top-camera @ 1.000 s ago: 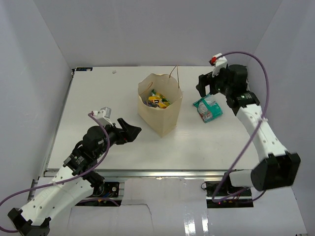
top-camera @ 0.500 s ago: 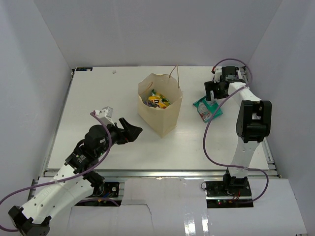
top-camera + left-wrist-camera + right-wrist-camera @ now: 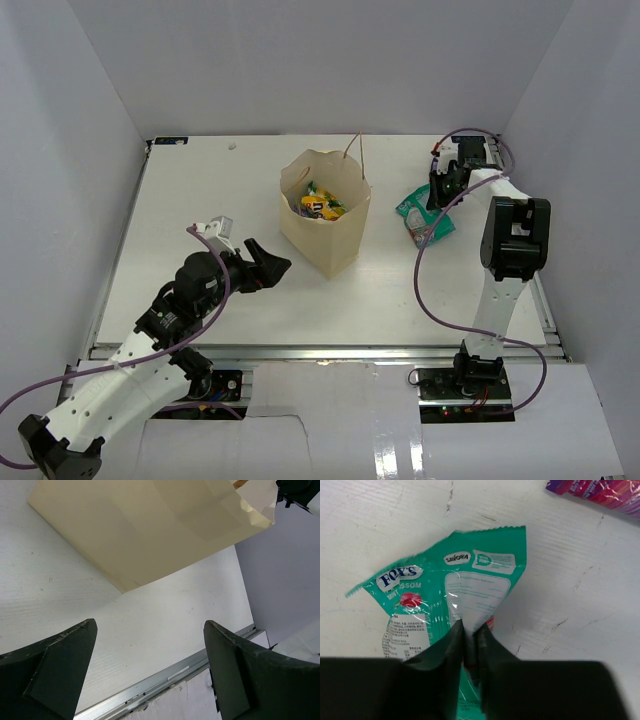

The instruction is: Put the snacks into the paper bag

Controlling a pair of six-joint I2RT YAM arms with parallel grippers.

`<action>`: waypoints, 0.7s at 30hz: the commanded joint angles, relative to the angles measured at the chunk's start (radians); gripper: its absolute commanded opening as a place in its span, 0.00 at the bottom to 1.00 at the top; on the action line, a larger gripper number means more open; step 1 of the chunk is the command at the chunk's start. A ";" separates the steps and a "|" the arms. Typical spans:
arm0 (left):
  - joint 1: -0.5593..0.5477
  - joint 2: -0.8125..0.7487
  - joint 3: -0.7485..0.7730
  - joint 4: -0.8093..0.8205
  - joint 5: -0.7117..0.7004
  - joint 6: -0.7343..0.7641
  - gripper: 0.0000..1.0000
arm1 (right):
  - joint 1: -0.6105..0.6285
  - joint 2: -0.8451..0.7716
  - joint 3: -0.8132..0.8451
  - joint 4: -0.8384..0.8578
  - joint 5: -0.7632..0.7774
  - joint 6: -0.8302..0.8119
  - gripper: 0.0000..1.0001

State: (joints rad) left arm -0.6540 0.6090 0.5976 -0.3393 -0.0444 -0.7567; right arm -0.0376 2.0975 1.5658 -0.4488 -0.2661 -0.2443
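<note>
The tan paper bag stands upright at the table's middle with several snacks showing inside its open mouth. A teal packet lies flat on the table to the bag's right. My right gripper is down on it; in the right wrist view the gripper is shut, pinching a raised fold of the teal packet. A red-pink packet lies just beyond it. My left gripper hovers open left of the bag, nothing between its fingers; the bag's side shows across the top of the left wrist view.
White walls close in the table on three sides. A metal rail runs along the near edge. The right arm's purple cable loops over the table to the right of the bag.
The right gripper dropped onto the teal packet and shut on it, lifting a fold. The left arm stayed put, still open.
</note>
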 commanded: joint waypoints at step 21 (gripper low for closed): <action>-0.003 0.000 0.041 0.039 0.005 0.048 0.98 | -0.052 -0.705 -0.005 0.344 -0.696 0.158 0.08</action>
State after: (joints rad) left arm -0.6540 0.6048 0.5991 -0.3283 -0.0441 -0.7341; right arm -0.1326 1.4113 1.4487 -0.2661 -0.9226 -0.2298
